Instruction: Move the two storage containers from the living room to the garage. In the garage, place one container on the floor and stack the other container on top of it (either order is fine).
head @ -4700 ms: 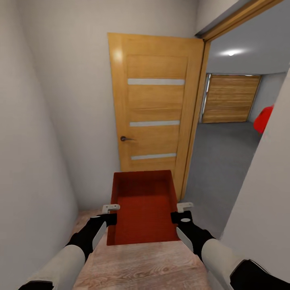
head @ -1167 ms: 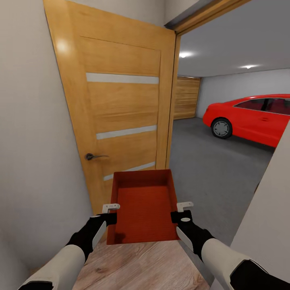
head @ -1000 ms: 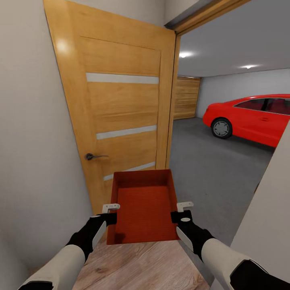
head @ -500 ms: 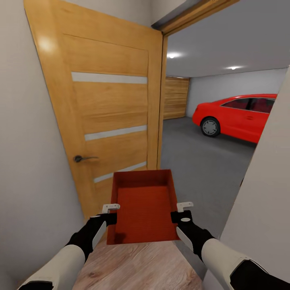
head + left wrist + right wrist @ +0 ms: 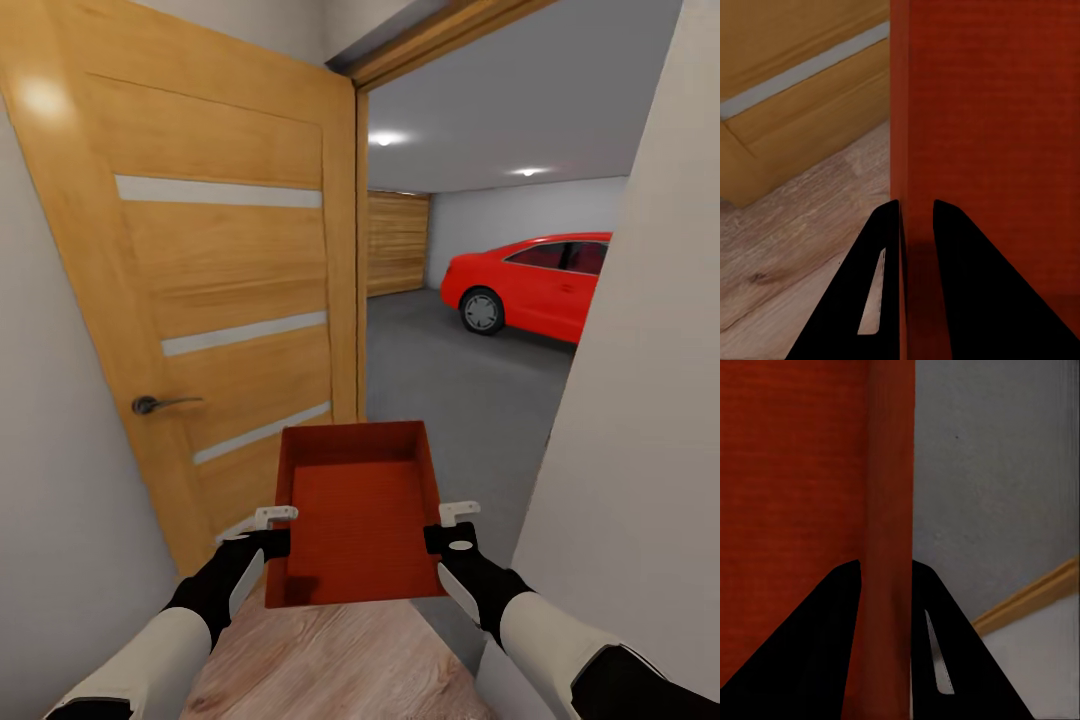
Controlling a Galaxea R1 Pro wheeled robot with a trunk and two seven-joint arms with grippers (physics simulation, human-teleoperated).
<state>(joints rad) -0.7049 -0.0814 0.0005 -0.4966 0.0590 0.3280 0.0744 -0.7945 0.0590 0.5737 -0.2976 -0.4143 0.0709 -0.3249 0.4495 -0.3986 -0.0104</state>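
A: Status on the grip?

B: Both clamped. left gripper (image 5: 272, 530) pinches the left wall of the storage container (image 5: 357, 510), right gripper (image 5: 450, 525) pinches the right wall. In the wrist views the dark fingers (image 5: 889, 285) straddle each wall (image 5: 889, 547).

A: Where's the bin?

B: Held level in front of the trunk, over the wood plank floor (image 5: 330, 660), at the doorway. Open wooden door (image 5: 200, 290) on the left. Garage beyond: grey concrete floor (image 5: 450, 370), red car (image 5: 530, 280) far right.
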